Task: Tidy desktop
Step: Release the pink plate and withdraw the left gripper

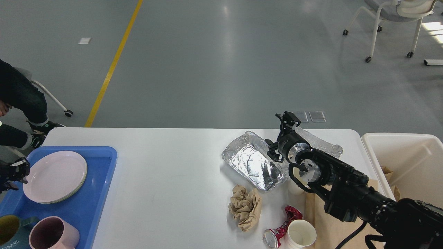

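Note:
The white desktop (173, 173) carries a blue tray (98, 193) at the left. A pink plate (55, 176) lies flat in the tray on top of another plate. My left gripper (15, 173) is at the plate's left rim, small and dark, so its hold cannot be made out. At the right, a crumpled foil tray (251, 162), a ball of brown paper (245, 205), a crushed red can (280, 230) and a white paper cup (301, 235) lie on the desktop. My right gripper (287, 121) hovers over the foil tray's far edge, its fingers wide open.
A pink mug (53, 235) and a teal mug (10, 231) stand at the tray's near end. A cream-white bin (405, 162) stands past the desktop's right edge. Brown paper (325, 224) lies under my right arm. A seated person (17, 100) is at the far left.

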`<state>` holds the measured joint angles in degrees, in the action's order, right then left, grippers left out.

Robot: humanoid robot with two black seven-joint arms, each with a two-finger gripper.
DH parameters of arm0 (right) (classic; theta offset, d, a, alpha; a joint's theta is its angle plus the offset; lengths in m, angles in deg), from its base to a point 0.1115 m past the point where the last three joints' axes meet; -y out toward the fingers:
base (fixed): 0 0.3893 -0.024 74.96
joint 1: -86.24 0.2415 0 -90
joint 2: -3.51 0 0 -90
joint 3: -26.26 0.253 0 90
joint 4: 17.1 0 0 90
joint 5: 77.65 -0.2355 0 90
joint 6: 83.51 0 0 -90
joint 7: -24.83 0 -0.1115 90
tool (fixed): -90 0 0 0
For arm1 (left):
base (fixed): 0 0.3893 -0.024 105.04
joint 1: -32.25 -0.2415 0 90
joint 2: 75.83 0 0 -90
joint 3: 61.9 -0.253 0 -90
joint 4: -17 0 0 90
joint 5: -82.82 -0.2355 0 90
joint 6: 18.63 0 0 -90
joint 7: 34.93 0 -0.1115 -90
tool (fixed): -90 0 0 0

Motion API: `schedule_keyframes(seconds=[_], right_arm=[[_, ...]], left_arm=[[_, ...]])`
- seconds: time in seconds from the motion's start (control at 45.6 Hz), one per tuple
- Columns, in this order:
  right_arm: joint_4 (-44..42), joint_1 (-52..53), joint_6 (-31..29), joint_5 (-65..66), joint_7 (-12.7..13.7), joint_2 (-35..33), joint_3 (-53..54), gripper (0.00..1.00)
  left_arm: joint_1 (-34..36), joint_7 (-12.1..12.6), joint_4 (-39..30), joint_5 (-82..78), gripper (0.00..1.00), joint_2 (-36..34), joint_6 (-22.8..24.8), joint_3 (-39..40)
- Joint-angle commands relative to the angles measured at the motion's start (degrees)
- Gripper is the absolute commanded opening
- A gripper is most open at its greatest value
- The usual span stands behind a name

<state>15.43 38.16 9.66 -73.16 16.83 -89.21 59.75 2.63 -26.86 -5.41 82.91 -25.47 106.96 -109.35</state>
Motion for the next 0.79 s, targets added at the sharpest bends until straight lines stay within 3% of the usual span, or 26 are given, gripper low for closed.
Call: schedule_keyframes(seconds=[0.0,0.066,0.132,0.175,0.329,0.483,0.614,0.768], right_arm=[[0.0,0.0,0.0,0.0,0.0,0.0,0.0,1.0],[0.0,0.0,0.0,0.0,0.0,0.0,0.0,1.0],[0.1,0.0,0.0,0.0,0.0,0.0,0.0,1.0],[0.1,0.0,0.0,0.0,0.0,0.0,0.0,1.0],[0.1,0.0,0.0,0.0,0.0,0.0,0.0,1.0],[0.1,0.0,0.0,0.0,0.0,0.0,0.0,1.0],[0.1,0.0,0.0,0.0,0.0,0.0,0.0,1.0],[0.0,0.0,0.0,0.0,0.0,0.0,0.0,1.0]], left_arm=[[0.1,-0.1,0.0,0.0,0.55,-0.5,-0.7,0.1],[0.4,-0.1,0.1,0.1,0.66,-0.9,-1.5,0.2],[1.7,-0.3,0.6,0.2,0.86,-1.0,-3.4,0.3],[2.6,-0.6,0.9,0.3,0.92,-1.7,-4.5,0.9],[5.6,-1.0,1.8,0.3,0.93,-7.7,-9.5,4.7],[7.0,-0.6,4.1,0.2,0.94,-8.9,-16.2,6.5],[8.2,-2.0,4.7,0.3,0.96,-10.5,-16.9,11.0],[5.6,-3.3,5.2,0.0,0.96,-10.4,-17.1,24.3]])
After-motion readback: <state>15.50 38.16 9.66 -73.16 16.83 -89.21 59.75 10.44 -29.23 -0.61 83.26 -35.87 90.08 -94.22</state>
